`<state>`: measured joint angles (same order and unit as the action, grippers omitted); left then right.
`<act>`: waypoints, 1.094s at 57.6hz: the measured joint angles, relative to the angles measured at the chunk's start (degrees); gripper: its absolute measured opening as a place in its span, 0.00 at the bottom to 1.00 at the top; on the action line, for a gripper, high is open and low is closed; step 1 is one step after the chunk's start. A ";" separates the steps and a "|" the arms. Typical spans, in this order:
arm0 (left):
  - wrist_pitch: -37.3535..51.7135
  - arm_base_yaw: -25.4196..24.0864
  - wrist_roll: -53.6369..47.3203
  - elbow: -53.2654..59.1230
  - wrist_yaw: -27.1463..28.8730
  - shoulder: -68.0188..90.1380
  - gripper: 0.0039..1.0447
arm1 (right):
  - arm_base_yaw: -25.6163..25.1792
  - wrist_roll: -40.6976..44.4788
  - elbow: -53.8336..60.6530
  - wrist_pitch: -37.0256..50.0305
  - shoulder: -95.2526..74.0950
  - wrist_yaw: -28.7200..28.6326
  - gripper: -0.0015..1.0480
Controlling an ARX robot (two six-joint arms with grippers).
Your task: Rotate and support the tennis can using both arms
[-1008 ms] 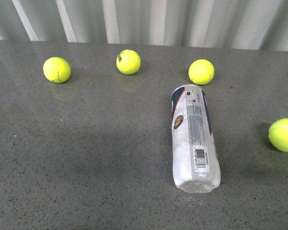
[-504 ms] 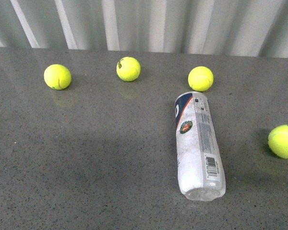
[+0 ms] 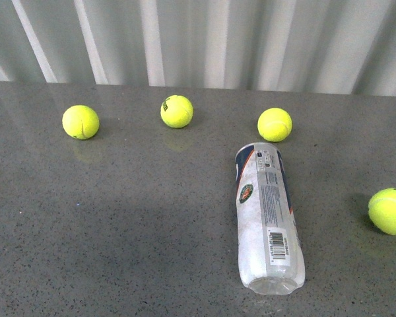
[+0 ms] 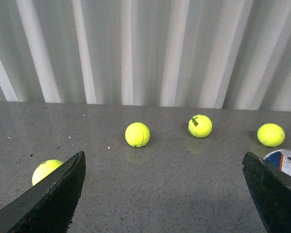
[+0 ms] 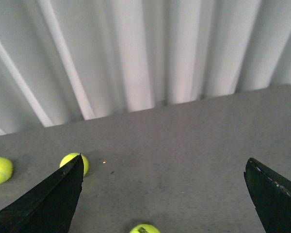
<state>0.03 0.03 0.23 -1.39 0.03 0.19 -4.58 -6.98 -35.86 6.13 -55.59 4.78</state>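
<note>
We find the tennis can lying on its side on the grey worktop, right of the middle. Its clear end faces the near edge and its labelled end points at the far edge, barcode up. Three tennis balls sit in a row along the far edge, the rightmost just beyond the can. A fourth ball lies by the right edge. Our left gripper gapes wide and holds nothing. Our right gripper is spread just as wide, also gripping nothing.
</note>
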 joint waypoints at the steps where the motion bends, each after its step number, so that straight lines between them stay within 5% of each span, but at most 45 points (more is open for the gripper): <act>1: 0.00 0.00 0.00 0.00 0.00 0.00 0.94 | 0.02 -0.96 -2.73 -1.27 -3.32 -0.72 0.93; 19: 0.00 0.00 0.00 0.00 -0.02 0.00 0.94 | 10.67 -3.63 -35.36 -24.63 -43.69 -7.72 0.93; 37: 0.00 0.00 0.02 0.00 -0.02 0.00 0.94 | 23.37 -1.60 -32.57 -25.14 -51.74 -9.79 0.93; 63: 0.00 0.00 0.02 0.00 -0.02 0.00 0.94 | 25.70 -2.43 -27.54 -20.22 -58.53 -10.25 0.93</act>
<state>0.03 0.03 0.25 -1.39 0.01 0.19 21.12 -9.41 -63.40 -14.09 -114.13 -5.48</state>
